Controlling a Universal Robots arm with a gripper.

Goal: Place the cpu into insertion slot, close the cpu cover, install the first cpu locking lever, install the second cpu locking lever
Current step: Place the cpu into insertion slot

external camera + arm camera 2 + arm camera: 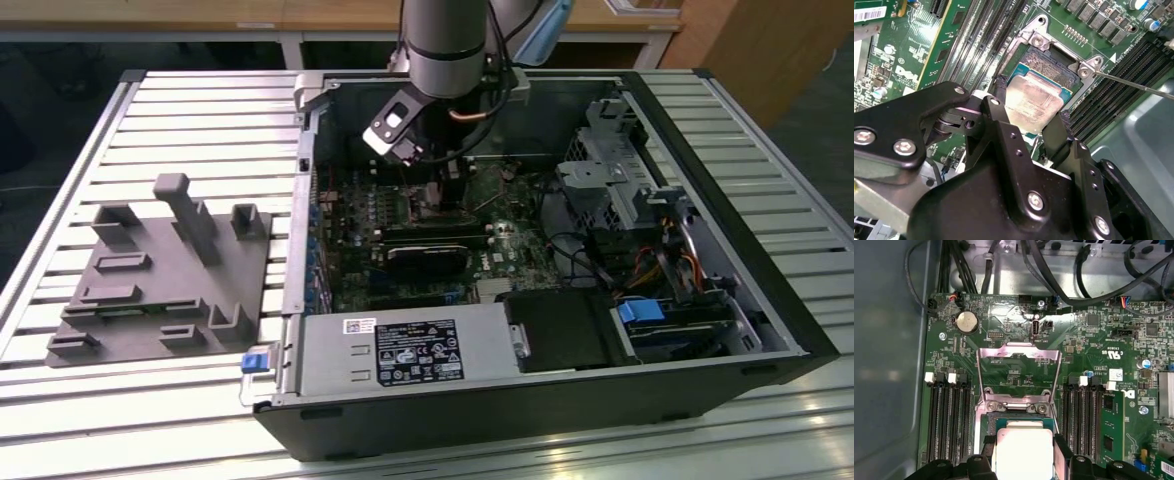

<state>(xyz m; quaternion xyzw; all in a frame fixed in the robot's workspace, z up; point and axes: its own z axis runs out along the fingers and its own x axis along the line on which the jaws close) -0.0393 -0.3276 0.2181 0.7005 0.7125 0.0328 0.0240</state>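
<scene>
**Exterior view.** An open computer case (767, 310) lay on a slatted table (174, 95). A grey fixture block (160, 270) sat on the slats at the exterior view's left, just beside the case. The arm (447, 40) reached down into the case, and the gripper (447, 188) hung low over the green motherboard (514, 250), beyond the black heatsink block (427, 255). The grey power supply box (400, 352) occupied the near edge of the case. The fingers' spacing could not be judged here.

**Second wrist view.** The gripper (1029, 114) was pinching the cpu (1035, 97): one black finger (998, 107) lay against one edge of the chip and the other against the opposite edge. The cpu sat partly over the insertion slot (1049, 62), whose dark pin field was exposed beyond the chip. Whether the chip was seated or just above the recess could not be told. A thin locking lever (1134, 85) stood free of the socket.

**First wrist view.** The cpu (1021, 440) was between the fingertips of the gripper (1023, 456), at the insertion slot (1019, 418). The cpu cover (981, 375) lay swung open and away from the socket, with bare board visible through its window. Memory slots (949, 420) flanked the socket on both sides, and a coin battery (967, 321) sat beyond the cover.
</scene>
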